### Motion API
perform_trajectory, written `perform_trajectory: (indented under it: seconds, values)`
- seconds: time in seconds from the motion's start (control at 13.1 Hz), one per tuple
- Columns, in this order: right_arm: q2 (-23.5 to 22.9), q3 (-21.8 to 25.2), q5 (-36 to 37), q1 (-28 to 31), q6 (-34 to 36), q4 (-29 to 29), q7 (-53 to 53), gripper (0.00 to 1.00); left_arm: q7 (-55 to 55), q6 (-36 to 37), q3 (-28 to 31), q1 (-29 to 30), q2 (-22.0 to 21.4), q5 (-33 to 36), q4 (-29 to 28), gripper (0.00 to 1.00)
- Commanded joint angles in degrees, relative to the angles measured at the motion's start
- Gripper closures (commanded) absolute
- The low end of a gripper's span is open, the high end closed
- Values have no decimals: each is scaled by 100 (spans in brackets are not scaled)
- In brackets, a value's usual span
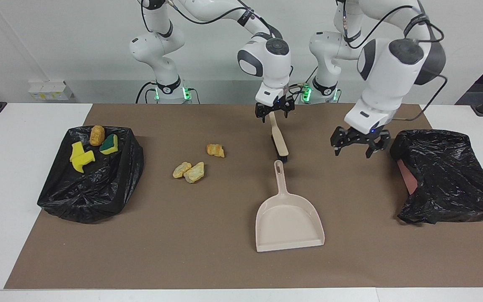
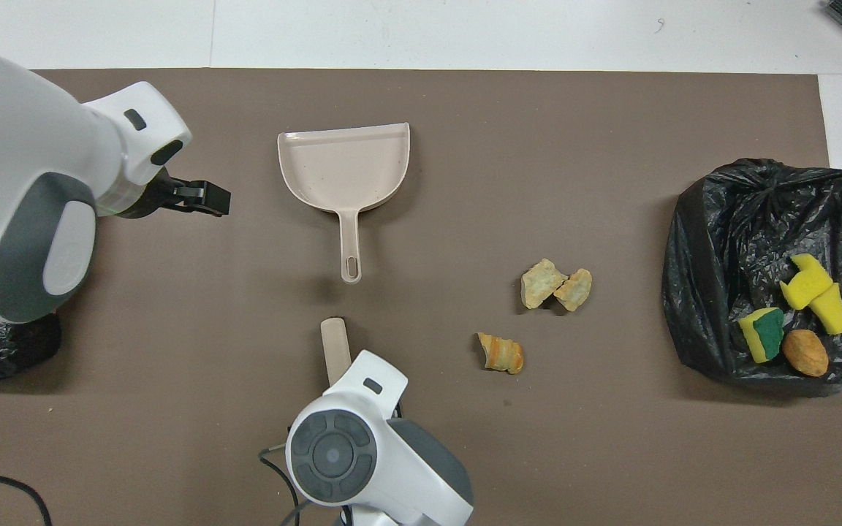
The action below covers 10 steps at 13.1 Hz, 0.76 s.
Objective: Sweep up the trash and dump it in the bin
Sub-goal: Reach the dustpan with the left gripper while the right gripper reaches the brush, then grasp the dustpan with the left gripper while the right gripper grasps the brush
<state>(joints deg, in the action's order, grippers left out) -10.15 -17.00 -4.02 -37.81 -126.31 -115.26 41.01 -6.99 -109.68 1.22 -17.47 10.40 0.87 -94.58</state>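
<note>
Right gripper (image 1: pixel 274 112) hangs over the brush (image 1: pixel 279 140), jaws spread wide, gripping nothing. Left gripper (image 1: pixel 359 144), also wide, hovers beside the dustpan (image 1: pixel 287 218). Three trash lumps (image 1: pixel 194 167) lie toward the bin (image 1: pixel 92 180), which holds four more.

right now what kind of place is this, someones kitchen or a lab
Most likely a robotics lab, not a kitchen: two arms are mounted at a white table covered by a brown mat, with staged trash bits and a dustpan against a bare wall.
</note>
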Motion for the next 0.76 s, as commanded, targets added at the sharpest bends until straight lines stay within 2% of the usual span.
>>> perform_trajectory:
  seconds: [0.0, 0.31, 0.46, 0.53, 0.69]
  values:
    - [294, -14, -371, -155, -411, -689, -128, 0, -547, -473, 89, -414, 426, 62, 19, 0]
    - [215, -14, -363, -200, -675, -822, -163, 0, -1154, -1107, 80, -809, 893, 62, -16, 0]
    - [198, -14, -372, -192, -780, -805, -172, 0, -1349, -1327, 71, -880, 947, 62, -78, 0]
    - [171, -14, -372, -192, -903, -805, -259, 5, -1384, -1450, 80, -968, 947, 54, -200, 0]
    - [93, -14, -372, -192, -957, -805, -277, 37, -1576, -1696, 80, -1109, 1113, 54, -289, 0]
